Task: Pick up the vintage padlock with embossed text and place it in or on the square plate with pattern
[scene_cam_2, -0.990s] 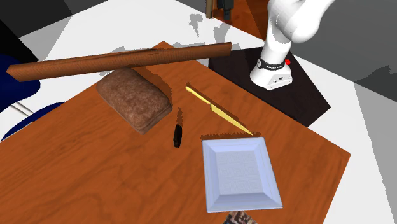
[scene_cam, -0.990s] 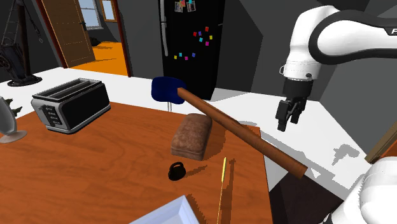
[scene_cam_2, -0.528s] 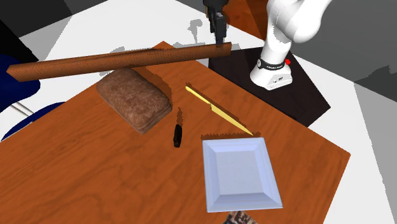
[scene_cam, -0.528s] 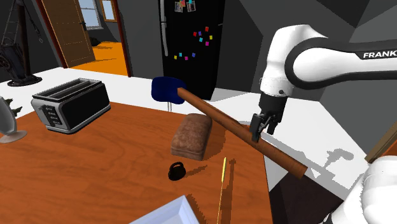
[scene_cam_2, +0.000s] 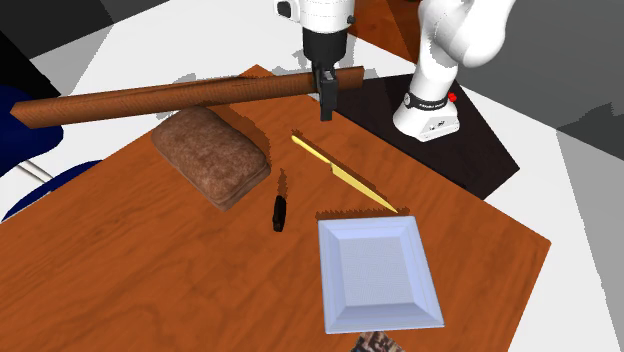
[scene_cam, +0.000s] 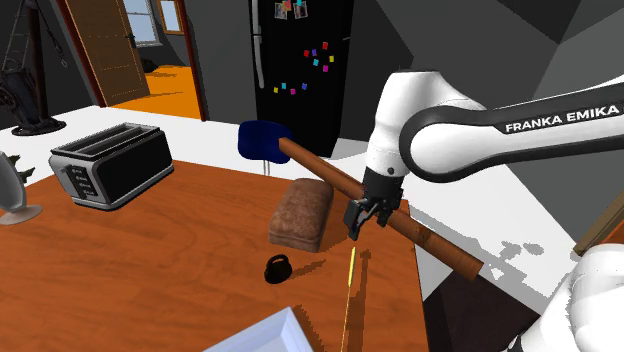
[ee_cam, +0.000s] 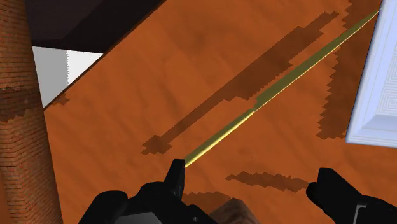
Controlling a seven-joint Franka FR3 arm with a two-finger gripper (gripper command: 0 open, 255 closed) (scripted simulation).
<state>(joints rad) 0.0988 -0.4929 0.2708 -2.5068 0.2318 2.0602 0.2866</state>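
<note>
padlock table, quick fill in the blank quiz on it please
The padlock is coloured ___. It lies between the loaf and the pale ___. The end effector, near the knife, is ___.
Missing words: black; plate; open

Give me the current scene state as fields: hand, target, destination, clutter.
hand: hand open, holding nothing, over one end of the thin yellow knife, beside the long brown pole
target: black padlock on the wooden table, between the bread loaf and the plate, apart from the hand
destination: pale square plate, padlock not yet on it
clutter: toaster
</note>
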